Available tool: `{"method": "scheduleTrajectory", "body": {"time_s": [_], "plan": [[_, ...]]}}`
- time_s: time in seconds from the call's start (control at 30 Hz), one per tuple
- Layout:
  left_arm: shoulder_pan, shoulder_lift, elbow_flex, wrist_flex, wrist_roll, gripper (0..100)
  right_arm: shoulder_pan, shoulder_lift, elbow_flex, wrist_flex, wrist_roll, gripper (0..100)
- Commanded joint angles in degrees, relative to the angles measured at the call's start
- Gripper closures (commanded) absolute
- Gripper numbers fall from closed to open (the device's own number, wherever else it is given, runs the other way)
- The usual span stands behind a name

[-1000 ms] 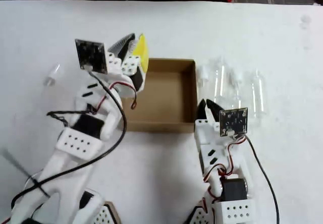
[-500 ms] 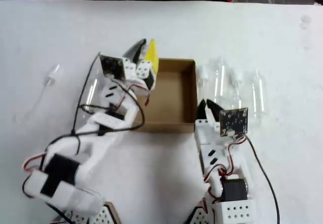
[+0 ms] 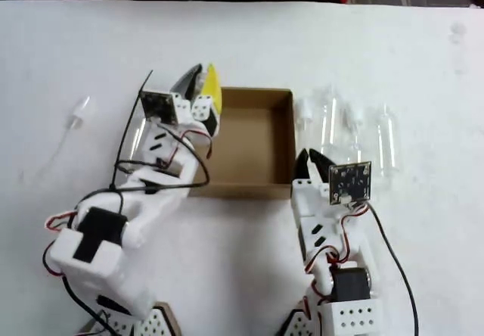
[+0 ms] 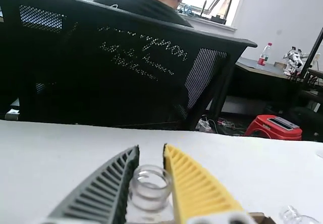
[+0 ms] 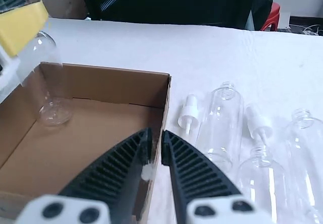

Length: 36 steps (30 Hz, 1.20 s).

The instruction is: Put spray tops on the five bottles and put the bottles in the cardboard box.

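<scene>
Right, the white table (image 3: 249,41) carries everything, and at its centre sits the open cardboard box (image 3: 253,143), brown and shallow. Over the box's far left corner is the left gripper (image 3: 200,82), its grey and yellow fingers clamped on the neck of a clear bottle (image 4: 149,186). That bottle has an open mouth with no top on it. From the right wrist view it hangs upright (image 5: 48,77) with its base down inside the box at that corner. Whether the base touches the floor of the box, I cannot tell.

At the box's near right corner sits the right gripper (image 3: 310,158). Its black fingers (image 5: 126,163) are drawn almost together, with just a slit between them.

On the table to the right of the box lie three loose bottles (image 3: 329,124), on their sides in a loose row. One is just beside the box wall (image 5: 222,118), one is nearer the right arm (image 5: 262,183) and one is farther out (image 5: 305,143). What looks like a further bottle (image 3: 136,135) lies beside the left arm.

Two white spray tops (image 3: 302,113) lie among that row. One is between the box and the first bottle (image 5: 189,113), and the other is between bottles (image 5: 257,123). A lone spray top (image 3: 78,113) lies well off to the left, its thin tube trailing across the table
</scene>
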Motion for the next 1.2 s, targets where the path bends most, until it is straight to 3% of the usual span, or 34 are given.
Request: {"method": "scheduleTrajectory", "body": {"time_s": [0.0,0.73,0.97,1.17], "plan": [[-1.0,2.8,-4.9,-1.6,0.3,98,0.7,-0.1,0.5,0.4,0.4,97.7],[-1.8,7.2,-9.1,-1.7,0.2,97,0.7,-0.1,0.5,0.4,0.4,97.7],[-1.7,7.2,-8.5,-1.1,0.5,75,0.7,-0.1,0.5,0.4,0.4,97.7],[-1.8,7.1,-7.4,-1.6,0.7,81,0.7,-0.1,0.5,0.4,0.4,97.7]]}}
